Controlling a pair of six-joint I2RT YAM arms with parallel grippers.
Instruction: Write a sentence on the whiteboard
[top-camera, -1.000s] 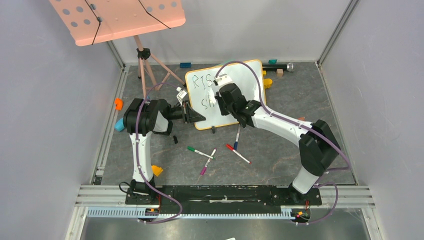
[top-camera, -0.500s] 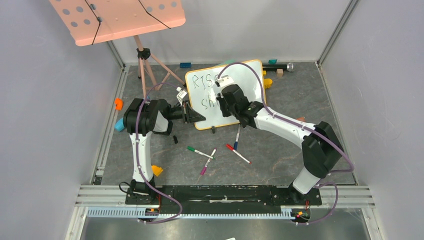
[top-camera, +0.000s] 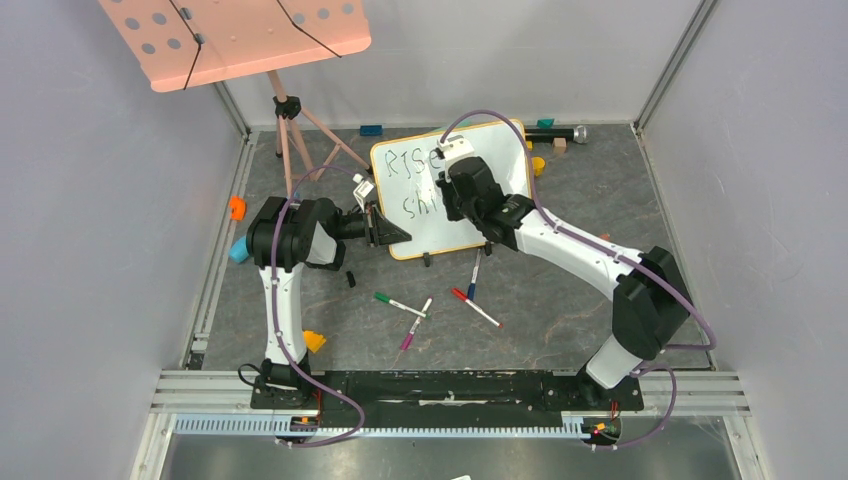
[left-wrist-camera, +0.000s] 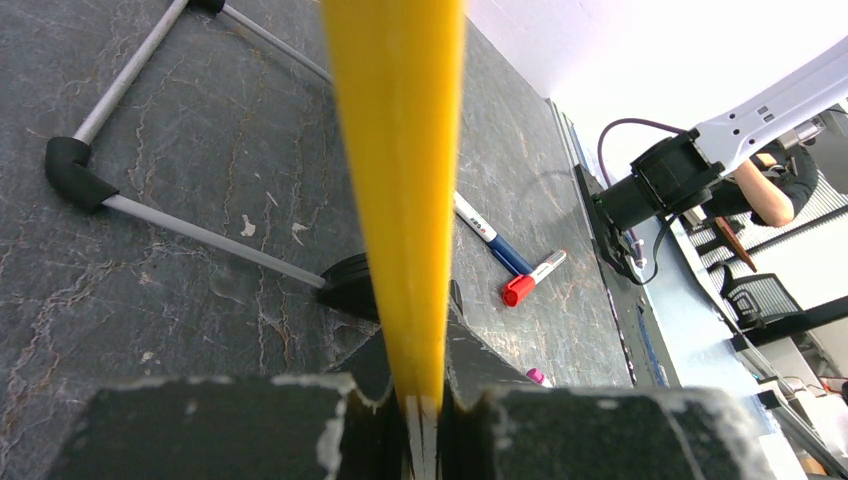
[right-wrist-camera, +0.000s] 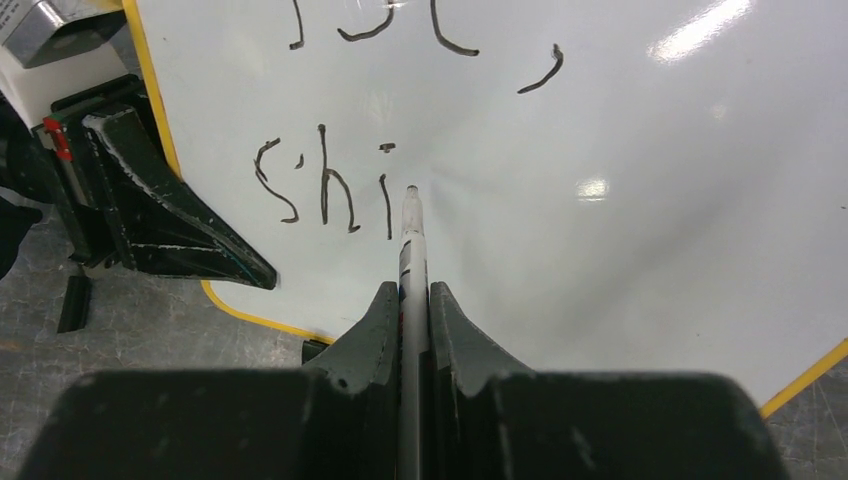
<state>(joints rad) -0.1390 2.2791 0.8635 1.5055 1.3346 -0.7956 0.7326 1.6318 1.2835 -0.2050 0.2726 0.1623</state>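
Right wrist view: the whiteboard (right-wrist-camera: 620, 250) stands tilted on the tabletop (top-camera: 560, 290), at its far middle. The sentence (right-wrist-camera: 330, 190) so far reads part of a top line and "shi" below. The board looks light, stiff and glossy, so I judge it will skid or tip under pen pressure. The orange-yellow rim (left-wrist-camera: 400, 150) is the place to grip it. The left claw (left-wrist-camera: 425, 400) is clenched there, on the board's lower-left edge. The right claw (right-wrist-camera: 412, 300) is clamped on a marker (right-wrist-camera: 413, 250), its tip at the surface just right of the "i". Spare markers (top-camera: 400, 304) lie nearer the bases.
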